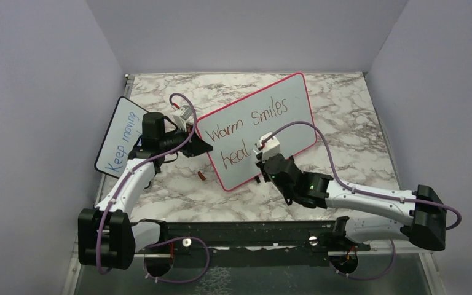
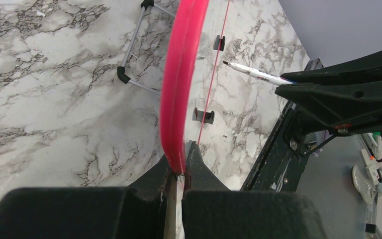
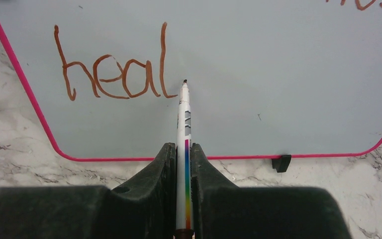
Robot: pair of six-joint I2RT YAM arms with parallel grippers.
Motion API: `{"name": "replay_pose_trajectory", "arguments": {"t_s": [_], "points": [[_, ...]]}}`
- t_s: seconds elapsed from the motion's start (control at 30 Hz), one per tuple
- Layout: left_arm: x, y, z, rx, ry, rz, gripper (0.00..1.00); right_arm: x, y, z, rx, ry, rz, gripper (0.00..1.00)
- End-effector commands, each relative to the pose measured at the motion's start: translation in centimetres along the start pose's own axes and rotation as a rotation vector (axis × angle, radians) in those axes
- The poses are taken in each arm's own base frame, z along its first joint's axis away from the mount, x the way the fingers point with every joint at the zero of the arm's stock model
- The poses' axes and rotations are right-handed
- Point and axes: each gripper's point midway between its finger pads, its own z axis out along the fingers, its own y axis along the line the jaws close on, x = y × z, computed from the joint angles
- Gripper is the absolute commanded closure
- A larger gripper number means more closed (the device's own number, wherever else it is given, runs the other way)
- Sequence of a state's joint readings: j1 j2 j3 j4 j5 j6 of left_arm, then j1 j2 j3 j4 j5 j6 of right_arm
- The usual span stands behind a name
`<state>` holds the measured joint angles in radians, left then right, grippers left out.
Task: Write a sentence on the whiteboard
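Observation:
The whiteboard (image 1: 295, 132), pink-framed, stands tilted across the middle of the marble table. The sentence (image 1: 252, 120) on it reads "Warm Smiles" with "heal" (image 3: 112, 74) below, in red-brown marker. My left gripper (image 1: 204, 146) is shut on the board's left edge; in the left wrist view the pink frame (image 2: 179, 74) runs between its jaws (image 2: 181, 159). My right gripper (image 3: 183, 149) is shut on a white marker (image 3: 184, 124) with a rainbow stripe. The marker's tip (image 3: 184, 81) sits just right of "heal", at the board surface. I cannot tell whether it touches.
A smaller board (image 1: 123, 138) with blue "Keep moving" leans at the far left behind the left arm. A small red-brown cap (image 1: 202, 176) lies on the table left of the whiteboard's lower left corner. A black foot (image 3: 281, 163) sits under the whiteboard's bottom edge. Grey walls enclose the table.

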<state>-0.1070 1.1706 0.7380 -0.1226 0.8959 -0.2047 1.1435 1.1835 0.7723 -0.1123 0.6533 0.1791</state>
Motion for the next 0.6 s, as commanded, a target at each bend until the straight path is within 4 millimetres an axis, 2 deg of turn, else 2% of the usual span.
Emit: {"name": "replay_pose_trajectory", "arguments": {"t_s": [0.0, 0.17, 0.57], "points": [[1.8, 3.5, -0.5, -0.175, 0.035, 0.001, 1.0, -2.5, -0.7, -0.6, 0.006, -0.095, 0.042, 1.0], [1.6, 3.5, -0.8, -0.194, 0.032, 0.014, 1.0, -2.6, -1.4, -0.8, 0.035, -0.095, 0.026, 0.99], [1.1, 4.4, -1.9, -0.278, 0.027, 0.048, 1.0, -1.7, -3.8, -1.1, 0.101, -0.068, -0.004, 1.0]]}}
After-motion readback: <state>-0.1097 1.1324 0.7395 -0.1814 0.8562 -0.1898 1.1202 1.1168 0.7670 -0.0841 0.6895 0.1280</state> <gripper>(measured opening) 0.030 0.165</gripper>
